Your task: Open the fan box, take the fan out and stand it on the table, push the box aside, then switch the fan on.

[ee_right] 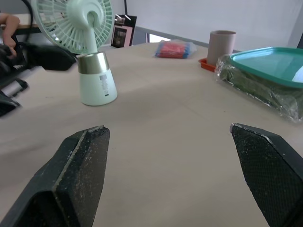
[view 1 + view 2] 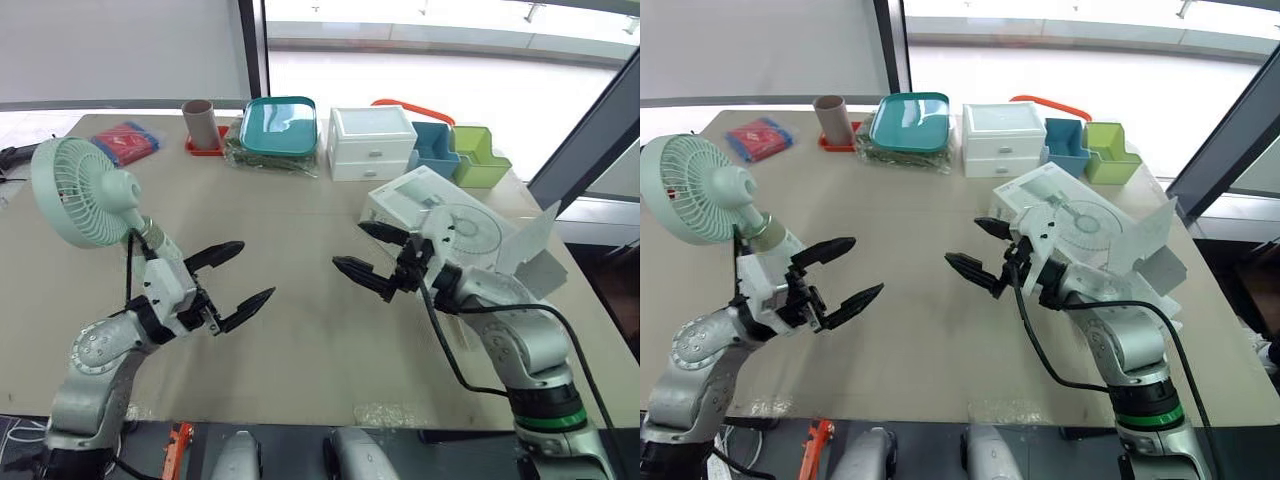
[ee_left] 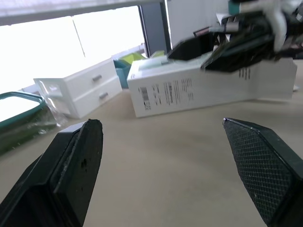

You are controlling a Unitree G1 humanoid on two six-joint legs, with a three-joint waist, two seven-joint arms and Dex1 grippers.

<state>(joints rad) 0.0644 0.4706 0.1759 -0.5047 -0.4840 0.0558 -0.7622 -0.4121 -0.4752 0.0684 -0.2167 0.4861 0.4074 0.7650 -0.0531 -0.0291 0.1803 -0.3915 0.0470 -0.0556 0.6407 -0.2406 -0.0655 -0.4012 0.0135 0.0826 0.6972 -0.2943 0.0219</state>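
Fan (image 2: 70,190) was stood upright at the table's (image 2: 300,210) left and the opened box (image 2: 440,215) laid off right, while left gripper (image 2: 256,268) and right gripper (image 2: 348,245) were held spread and empty, presumably ready for the switch.

The left gripper (image 2: 255,269) and the right gripper (image 2: 349,245) each carry two black fingers (image 2: 222,252) that taper to points, and their inner pads (image 3: 258,158) are cut with a fine cross-hatch. Behind the fingers sit white and black wrist blocks (image 2: 172,287), then rounded silver-grey arm housings (image 2: 530,345), the left one ringed with small screws (image 2: 92,350). A black cable (image 2: 438,338) loops back from behind the right fingers, and a green band (image 2: 552,421) circles that arm farther from them.
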